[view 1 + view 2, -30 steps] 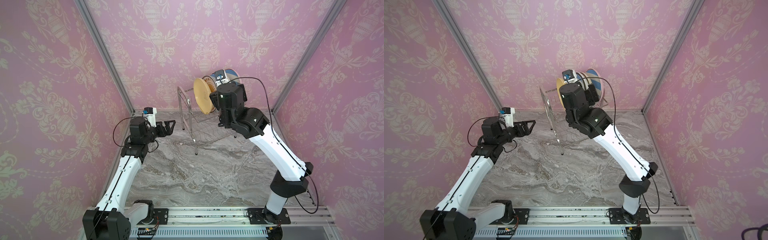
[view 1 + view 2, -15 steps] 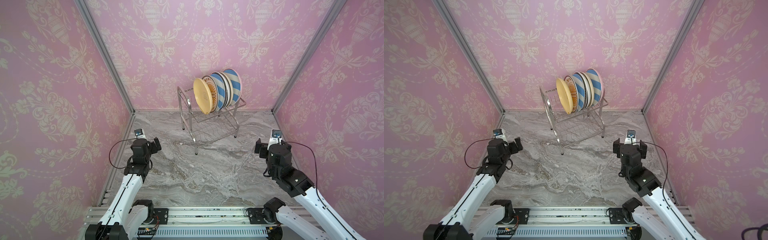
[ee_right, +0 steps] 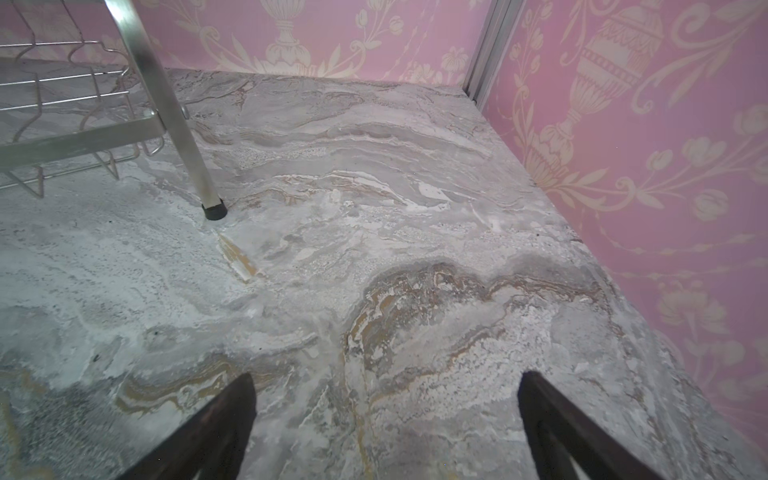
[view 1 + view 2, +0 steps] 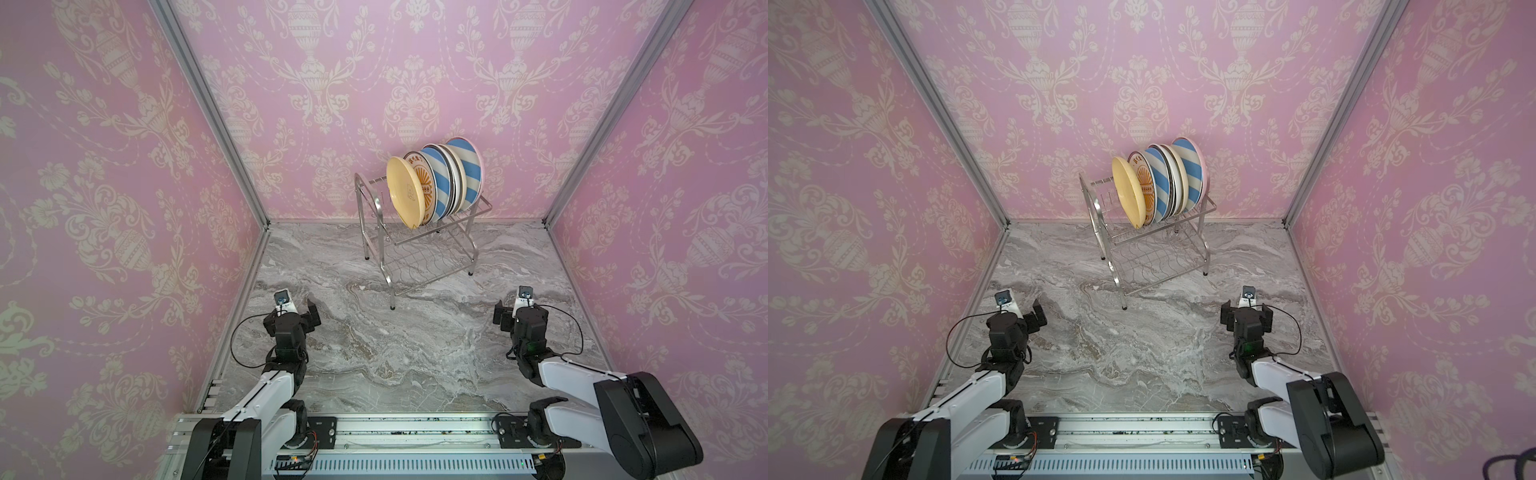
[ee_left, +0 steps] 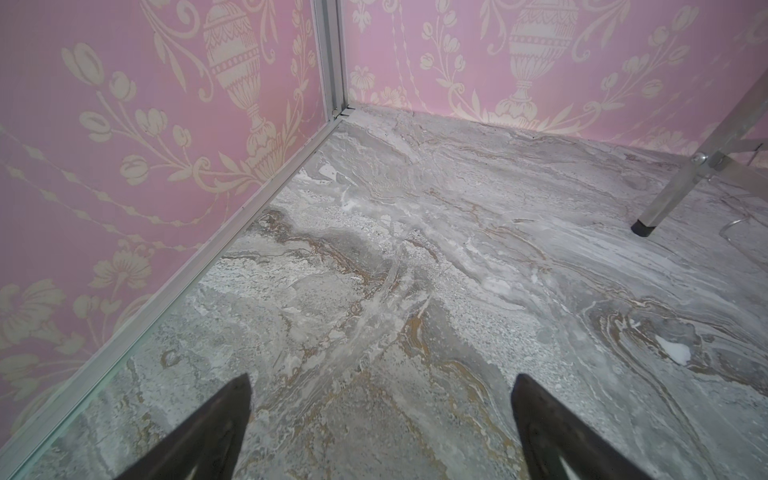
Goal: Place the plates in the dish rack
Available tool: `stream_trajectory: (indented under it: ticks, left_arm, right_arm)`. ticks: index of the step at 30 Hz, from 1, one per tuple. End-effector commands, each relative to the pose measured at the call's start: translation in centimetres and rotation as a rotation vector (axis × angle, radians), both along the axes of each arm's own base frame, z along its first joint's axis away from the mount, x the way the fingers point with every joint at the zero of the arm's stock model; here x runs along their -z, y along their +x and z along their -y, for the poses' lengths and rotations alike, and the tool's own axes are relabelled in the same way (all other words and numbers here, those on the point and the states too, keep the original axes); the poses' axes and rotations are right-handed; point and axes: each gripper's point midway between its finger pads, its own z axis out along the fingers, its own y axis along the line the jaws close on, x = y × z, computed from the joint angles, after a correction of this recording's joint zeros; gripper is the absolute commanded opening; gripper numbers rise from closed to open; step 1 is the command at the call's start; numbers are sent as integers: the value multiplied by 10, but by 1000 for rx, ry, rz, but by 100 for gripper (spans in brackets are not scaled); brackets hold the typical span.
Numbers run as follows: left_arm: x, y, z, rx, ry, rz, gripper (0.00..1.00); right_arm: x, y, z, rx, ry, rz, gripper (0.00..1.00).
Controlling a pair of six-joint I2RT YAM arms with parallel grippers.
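The dish rack [image 4: 419,249] [image 4: 1154,253] stands at the back of the marble table. Several plates stand on edge in its upper tier, in both top views. A plain yellow plate [image 4: 405,191] [image 4: 1128,193] is at the front, then an orange sunburst one [image 4: 426,187] and blue-white striped ones [image 4: 467,170]. The lower tier is bare wire. My left gripper [image 4: 301,313] [image 5: 382,390] is open and empty near the left wall. My right gripper [image 4: 1246,318] [image 3: 386,386] is open and empty near the right wall. Each wrist view shows one rack leg [image 5: 665,199] [image 3: 174,124].
Pink patterned walls with aluminium corner posts [image 4: 216,116] close in the table on three sides. The arms' base rail [image 4: 395,436] runs along the front edge. The rack's black feet [image 3: 214,210] rest on the marble.
My right arm has left the yellow plate in the rack and pulled back to the front right. My left arm has drawn back to the front left. Both are still moving.
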Motion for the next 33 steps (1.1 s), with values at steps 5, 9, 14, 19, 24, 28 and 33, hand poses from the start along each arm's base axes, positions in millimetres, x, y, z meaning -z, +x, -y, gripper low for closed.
stream_trajectory:
  ticks: [5,9,14,19,24,28,33]
  left_arm:
    - [-14,40,4,59,80,122,99]
    - [19,66,20,166,63,54,99]
    - [27,71,9,102,56,5,99]
    - [30,82,18,158,56,-40,99]
    - [26,82,14,137,69,-6,99]
    - [26,83,14,137,69,-5,99]
    - [26,82,14,137,69,-7,99]
  right_arm:
    - [-22,48,-21,-152,52,174,100]
    - [-14,55,-14,-103,49,121,100]
    - [-14,60,-15,-116,63,119,100]
    - [-13,60,-16,-121,64,116,100]
    - [-13,60,-15,-120,65,117,100]
    - [-12,60,-15,-121,65,112,100]
    - [-12,60,-15,-120,69,111,100]
